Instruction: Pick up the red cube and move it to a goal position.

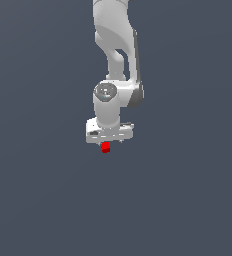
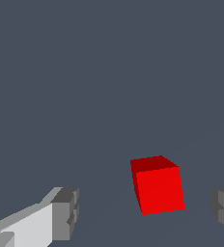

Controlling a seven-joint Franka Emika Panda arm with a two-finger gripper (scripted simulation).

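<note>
I am looking at a plain dark grey-blue floor with a single white robot arm (image 1: 115, 55) reaching down from the top of the exterior view. Its gripper (image 2: 145, 212) is spread open, with the two grey fingertips (image 2: 65, 212) wide apart and gripping nothing. The red cube (image 2: 157, 185) sits on the floor in the gap between them, touching neither pad. In the wrist view it lies off centre, nearer one fingertip than the other, and it is turned a little so its faces do not look quite square to the pads. In the exterior view the cube (image 1: 106, 147) shows as a small red spot just below the gripper's white body, slightly toward that view's left of its middle. I cannot tell from either view how high the fingertips are above the floor. I see no marker for the goal position in either view. My judgement is that the coming grasp turns on that sideways offset: I would centre the cube between the pads before bringing them together, or one pad may push the cube first.
</note>
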